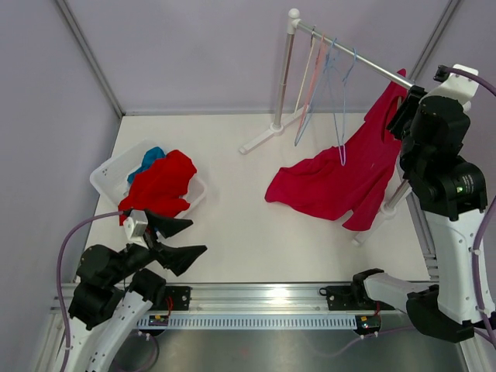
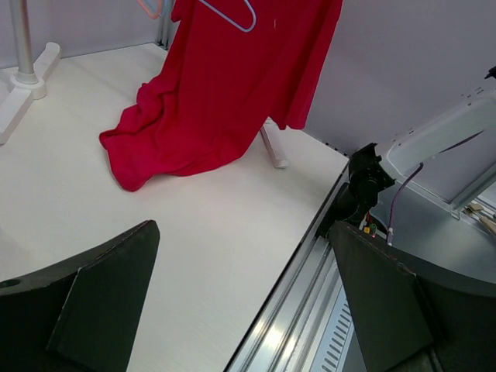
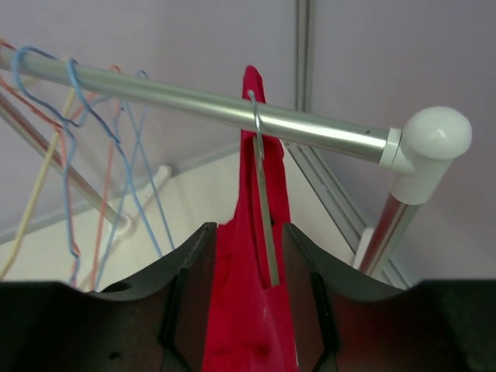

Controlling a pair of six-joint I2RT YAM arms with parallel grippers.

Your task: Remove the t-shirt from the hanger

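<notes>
Table point(image 1: 248, 232): t-shirt point(image 1: 333, 182) beside thin hangers point(image 1: 319, 85).

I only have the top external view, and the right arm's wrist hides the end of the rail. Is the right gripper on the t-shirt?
Observer: Not yet. In the right wrist view the right gripper has its fingers open in front of the t-shirt, just below the rail.
Operator: Is it unhooked?
Observer: No. The hanger hangs by its silver hook over the rail, near the white end cap.
Operator: How much of it shows?
Observer: Only the hook and a grey stem below it, lying against the cloth between the fingers. The rest is hidden inside the t-shirt.
</notes>
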